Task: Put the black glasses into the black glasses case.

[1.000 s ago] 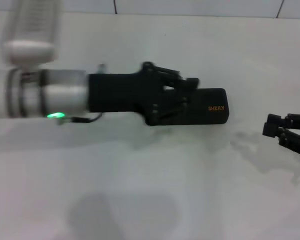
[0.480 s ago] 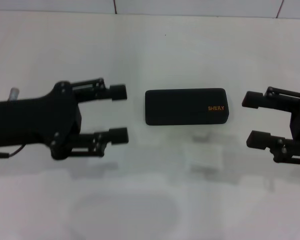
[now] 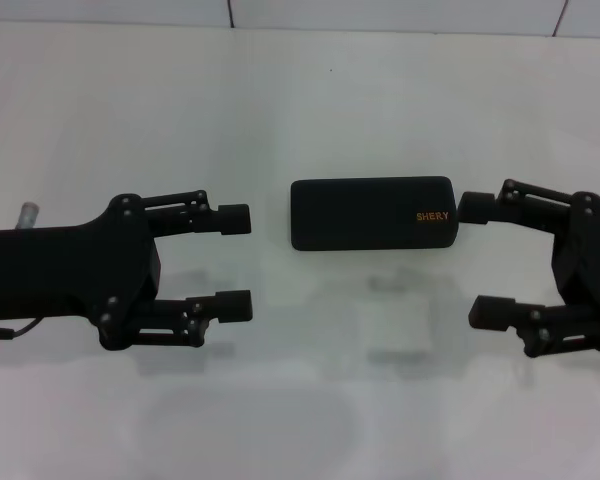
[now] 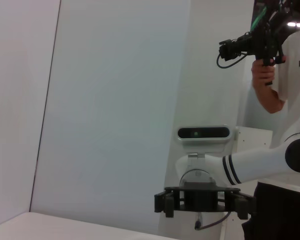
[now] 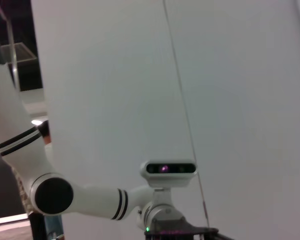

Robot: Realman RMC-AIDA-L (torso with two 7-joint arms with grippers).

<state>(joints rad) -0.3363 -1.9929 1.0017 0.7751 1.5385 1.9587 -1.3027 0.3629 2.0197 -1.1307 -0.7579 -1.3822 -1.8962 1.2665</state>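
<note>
The black glasses case [image 3: 370, 213] lies shut on the white table, lid up, with orange "SHERY" lettering at its right end. The black glasses are not in view. My left gripper [image 3: 236, 262] is open and empty, level with the table, just left of the case and a little nearer me. My right gripper [image 3: 480, 260] is open and empty at the case's right end, its far fingertip [image 3: 472, 207] well above the table. The left wrist view shows the right gripper [image 4: 205, 205] far off, open.
The white table [image 3: 300, 400] runs back to a tiled wall. A person holding a camera rig [image 4: 262, 45] stands behind the right arm in the left wrist view. The right wrist view shows the left arm [image 5: 90, 197], a wall and part of the room beyond.
My left gripper has drawn back leftward off the case and now stands open. My right gripper has moved in from the right edge to the case's right end.
</note>
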